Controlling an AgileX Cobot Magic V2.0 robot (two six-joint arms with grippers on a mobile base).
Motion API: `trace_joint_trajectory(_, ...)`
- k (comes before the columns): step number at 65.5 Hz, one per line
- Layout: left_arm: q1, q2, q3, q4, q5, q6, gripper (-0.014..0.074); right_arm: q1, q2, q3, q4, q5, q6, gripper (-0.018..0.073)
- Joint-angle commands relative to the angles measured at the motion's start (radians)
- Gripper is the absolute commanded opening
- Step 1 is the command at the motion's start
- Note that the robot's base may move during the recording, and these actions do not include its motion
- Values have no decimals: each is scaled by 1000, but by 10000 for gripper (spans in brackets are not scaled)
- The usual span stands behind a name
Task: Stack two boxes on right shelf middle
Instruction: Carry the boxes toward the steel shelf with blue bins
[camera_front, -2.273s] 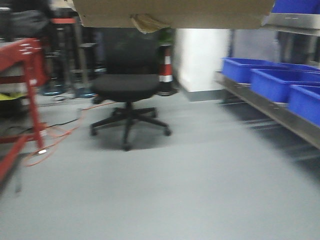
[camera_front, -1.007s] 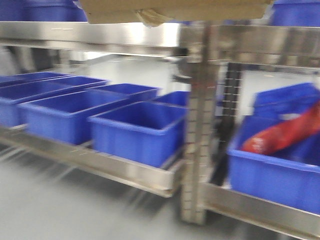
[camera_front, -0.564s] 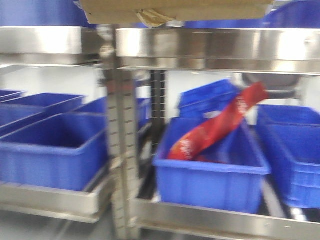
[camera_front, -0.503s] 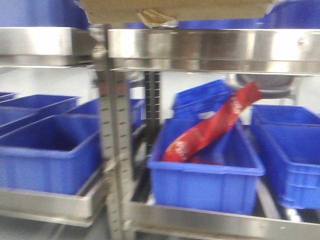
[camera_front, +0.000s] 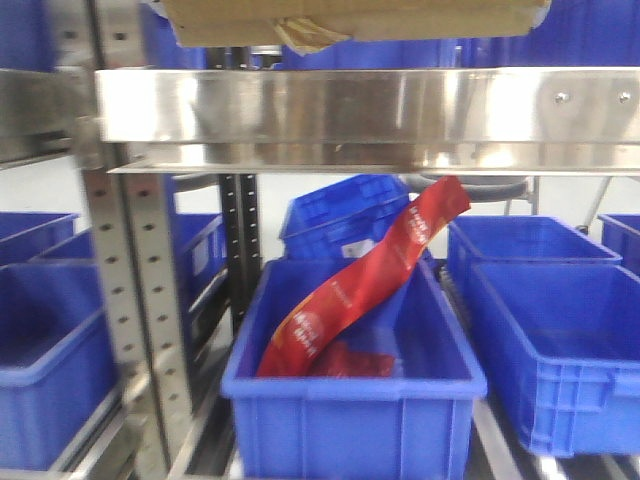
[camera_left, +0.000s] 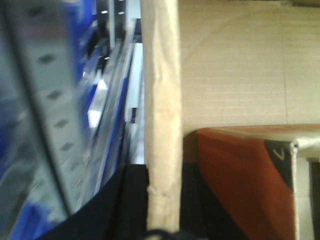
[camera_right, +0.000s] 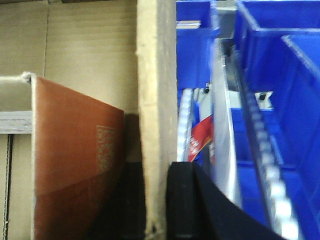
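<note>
Cardboard, front view: box (camera_front: 350, 20) hangs at 12 o'clock, underside just above the steel shelf (camera_front: 350, 105) rail, tape scrap (camera_front: 300, 35) dangling. Held high to clear the rail, I judge.
Lower level, front view: blue bin (camera_front: 350, 420) with red packet (camera_front: 360, 290) at 6 o'clock. Not the target level.
Left wrist: left gripper (camera_left: 162, 210) at 6 o'clock straddles the box wall, pinching it. Orange-brown carton (camera_left: 240, 185) sits inside at 4 o'clock.
Right wrist: right gripper (camera_right: 157, 200) at 6 o'clock, clamped on the opposite wall. Two-sided hold keeps the box level.
</note>
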Motion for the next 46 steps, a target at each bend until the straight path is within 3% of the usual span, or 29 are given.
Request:
trace_joint_trajectory(1,5,-15,-15,6,-43,-10,-111,1,-18,-8,2,-92,2,-162)
trace_joint_trajectory(46,5,-15,-15,6,-43,-10,-111,1,-16,-8,2,-92,2,-162)
